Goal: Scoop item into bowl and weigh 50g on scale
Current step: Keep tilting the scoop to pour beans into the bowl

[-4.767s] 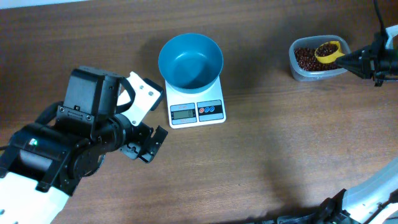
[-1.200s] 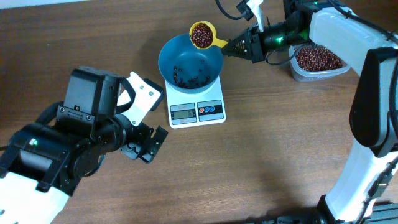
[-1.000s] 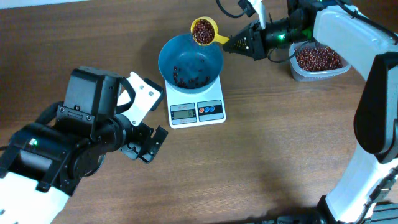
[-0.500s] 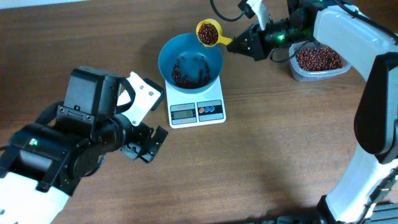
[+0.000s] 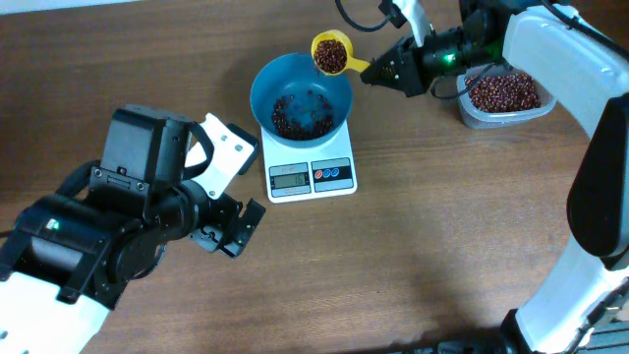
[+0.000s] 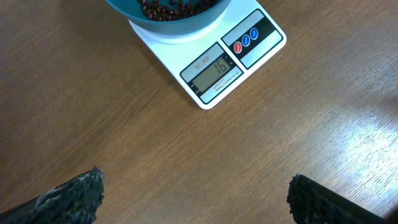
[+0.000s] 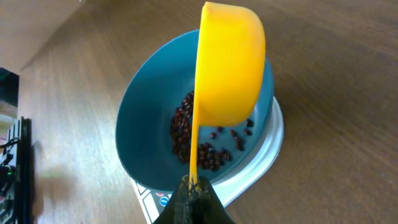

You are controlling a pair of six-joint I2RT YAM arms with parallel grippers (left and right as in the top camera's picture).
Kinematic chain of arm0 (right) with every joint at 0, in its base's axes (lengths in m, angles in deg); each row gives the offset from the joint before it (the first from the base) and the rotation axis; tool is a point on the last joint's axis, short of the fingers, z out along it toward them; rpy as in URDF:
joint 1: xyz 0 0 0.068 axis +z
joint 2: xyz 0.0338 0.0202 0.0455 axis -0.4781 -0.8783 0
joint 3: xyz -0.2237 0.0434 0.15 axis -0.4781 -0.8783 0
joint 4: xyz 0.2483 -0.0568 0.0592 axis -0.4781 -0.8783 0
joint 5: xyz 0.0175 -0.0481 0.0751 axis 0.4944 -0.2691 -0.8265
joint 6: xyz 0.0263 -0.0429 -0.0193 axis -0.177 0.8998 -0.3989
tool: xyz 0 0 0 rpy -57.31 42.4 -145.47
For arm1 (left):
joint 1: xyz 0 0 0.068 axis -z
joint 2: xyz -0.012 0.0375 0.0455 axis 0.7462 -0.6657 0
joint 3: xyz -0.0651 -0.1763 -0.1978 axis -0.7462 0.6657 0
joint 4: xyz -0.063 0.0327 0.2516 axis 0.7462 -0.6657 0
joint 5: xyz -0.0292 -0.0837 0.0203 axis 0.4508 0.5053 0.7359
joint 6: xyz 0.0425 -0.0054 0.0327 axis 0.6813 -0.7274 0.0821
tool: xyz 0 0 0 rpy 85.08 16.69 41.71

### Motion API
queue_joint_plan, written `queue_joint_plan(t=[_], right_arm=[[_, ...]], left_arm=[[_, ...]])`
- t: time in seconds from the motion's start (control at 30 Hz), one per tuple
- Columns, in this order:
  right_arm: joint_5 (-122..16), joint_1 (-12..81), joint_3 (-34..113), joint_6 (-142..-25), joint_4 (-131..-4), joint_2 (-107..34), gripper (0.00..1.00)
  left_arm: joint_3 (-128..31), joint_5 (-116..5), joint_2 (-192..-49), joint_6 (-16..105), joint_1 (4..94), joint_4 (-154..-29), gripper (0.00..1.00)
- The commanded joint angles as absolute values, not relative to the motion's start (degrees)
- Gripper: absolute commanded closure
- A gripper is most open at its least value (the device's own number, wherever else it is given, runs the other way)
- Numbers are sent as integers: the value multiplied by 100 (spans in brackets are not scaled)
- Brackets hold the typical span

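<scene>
Teal bowl (image 5: 301, 94) on white scale (image 5: 312, 175), beans (image 5: 300, 115) inside

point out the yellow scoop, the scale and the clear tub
yellow scoop (image 7: 233, 68): right wrist view, underside of its cup
scale (image 6: 214, 71): left wrist view, grey display
clear tub (image 5: 491, 119): overhead view, near wall

The left wrist view cuts off the bowl (image 6: 171, 15) at the top edge. From overhead, the digits on the scale (image 5: 311, 177) are too small to read. In the right wrist view the scoop (image 7: 230, 62) hides part of the bowl's rim.
</scene>
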State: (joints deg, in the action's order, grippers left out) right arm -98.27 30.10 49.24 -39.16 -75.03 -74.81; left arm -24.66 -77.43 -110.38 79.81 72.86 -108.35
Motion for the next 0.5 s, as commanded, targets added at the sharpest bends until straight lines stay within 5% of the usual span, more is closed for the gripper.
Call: queue_joint_plan(t=[0.0,0.47], right_arm=[[-9967,3047,4952,-3833,-7586,-7212,96],[-9211,3314,4954,-3846,-7503,-7066,96]], left_arm=[[-2451,-7680,-11057,8070,7264,-10833,2],[-2451,-7677,-11057,8070,7262,-10833,2]])
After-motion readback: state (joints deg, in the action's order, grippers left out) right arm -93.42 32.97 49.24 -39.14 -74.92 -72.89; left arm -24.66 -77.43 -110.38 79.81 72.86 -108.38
